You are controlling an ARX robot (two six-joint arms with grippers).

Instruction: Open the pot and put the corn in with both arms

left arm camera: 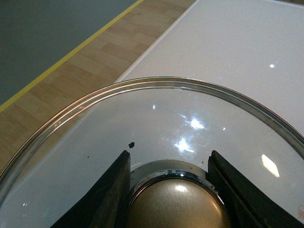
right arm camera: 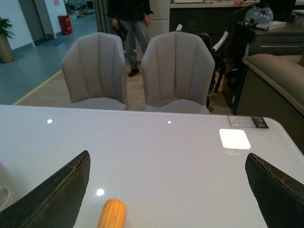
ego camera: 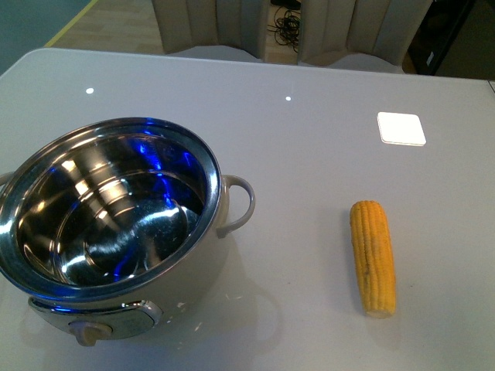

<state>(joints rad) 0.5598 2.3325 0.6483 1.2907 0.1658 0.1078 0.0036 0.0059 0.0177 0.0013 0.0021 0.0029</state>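
Fingers [left arm camera: 111, 190] of the left gripper [left arm camera: 169, 154] stand close on both sides of the gold knob [left arm camera: 175, 204] of the lid [left arm camera: 156, 118] and press against it, so the gripper holds the lid by this knob. The lid is of clear glass with a steel ring around its edge. Through the glass show the white table [left arm camera: 237, 42] and its edge, and past that edge the wooden floor [left arm camera: 71, 71] with a yellow line.

The right gripper [right arm camera: 166, 156] has its fingers [right arm camera: 52, 199] spread wide and they touch nothing. Between them, lower down on the table, lies the corn [right arm camera: 112, 213]; only its one end shows in this view.

From the front, neither arm is visible. The pot [ego camera: 213, 166] sits at the near left of the table, uncovered, with its shiny steel bowl bare inside. One loop handle [ego camera: 240, 202] points to the right. The corn lies flat at the near right, well apart from the pot, with its length running from near to far. Farther behind it is a white square patch [ego camera: 401, 128] on the table. Two grey chairs [right arm camera: 175, 71] stand at the far side.
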